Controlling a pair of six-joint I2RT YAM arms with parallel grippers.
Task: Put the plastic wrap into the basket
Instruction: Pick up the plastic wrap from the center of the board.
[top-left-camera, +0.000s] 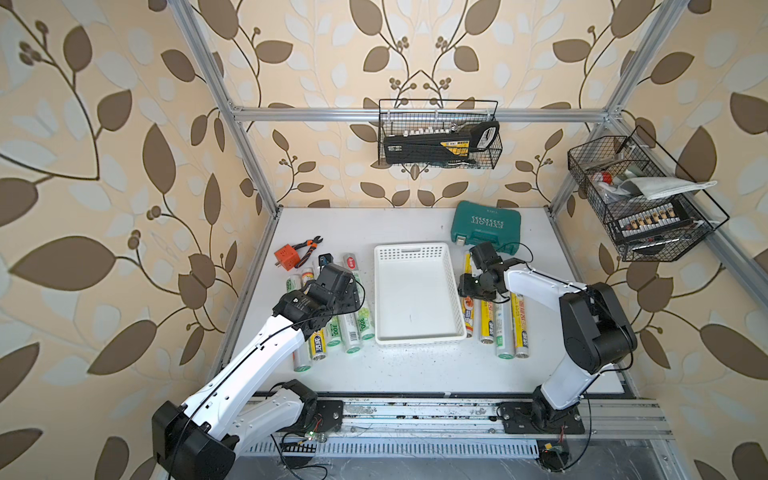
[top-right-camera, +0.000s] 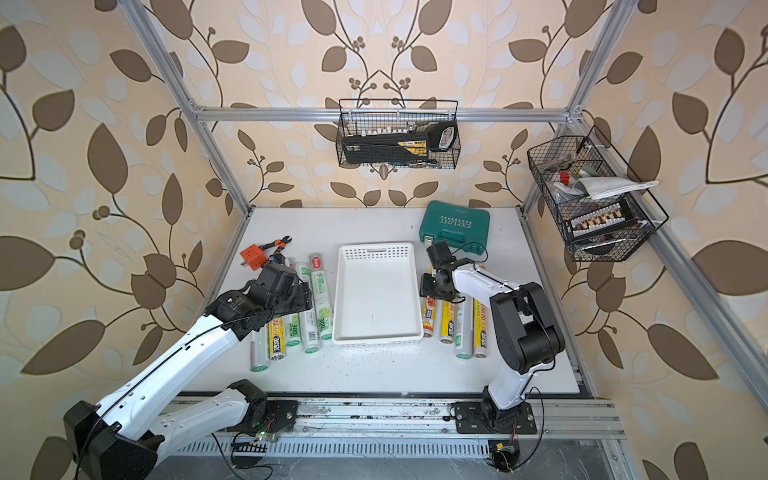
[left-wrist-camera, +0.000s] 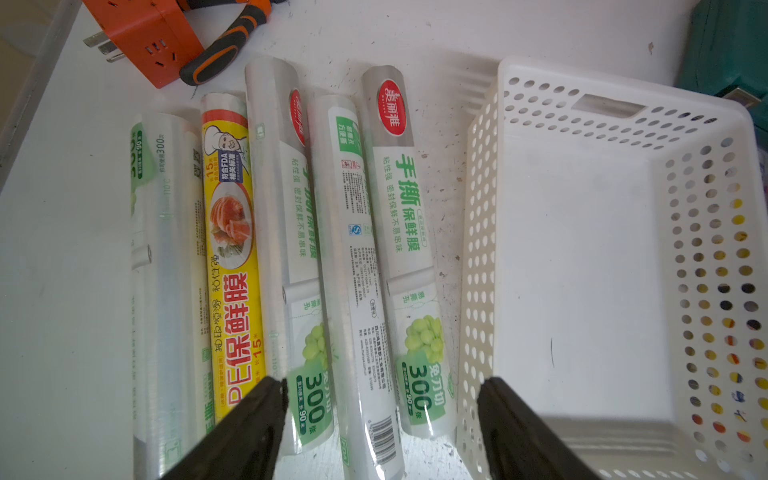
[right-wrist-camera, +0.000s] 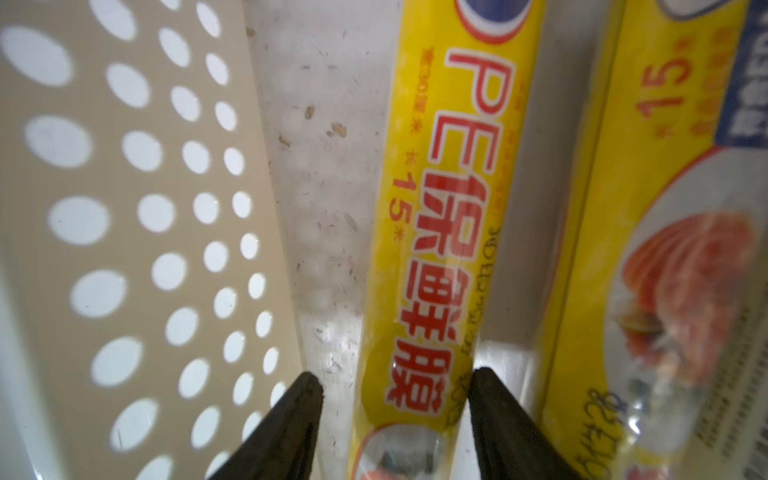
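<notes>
Yellow PE wrap roll (right-wrist-camera: 449, 208) lies flat on the table, parallel to the white basket (top-left-camera: 411, 249) and just beside its right long wall, with a thin strip of table between. Right gripper (right-wrist-camera: 392, 380) straddles it, roughly mid-length. The jaws are apart with a gap on the basket side, so it is released, not yet clamped. Three more rolls lie further out on that side, and the next yellow one (right-wrist-camera: 665, 249) is close alongside. Five rolls sit in a row off the basket's left wall: silvery-clear with green-and-white labels, nearest (left-wrist-camera: 399, 232), plus one yellow (left-wrist-camera: 230, 232). Left gripper (left-wrist-camera: 384, 382) hangs over that row, jaws wide, holding nothing. Basket is empty, so nothing is done yet.

Risks:
- The basket-side finger has little room. Any drift and it snags the perforated wall and shoves the basket.
- The outer finger may nudge the neighbouring roll.
- The wrapper is glossy and the body round, so a weak pinch could let it slip.
- The roll is nearly as long as the basket, so any yaw in transit likely parks an end on the rim.

Look: long, slim, red lettering, probably a salmon picture (close view is blurry).

Green tool case (top-left-camera: 486, 226) sits beyond the basket's far end, out of the way.
</notes>
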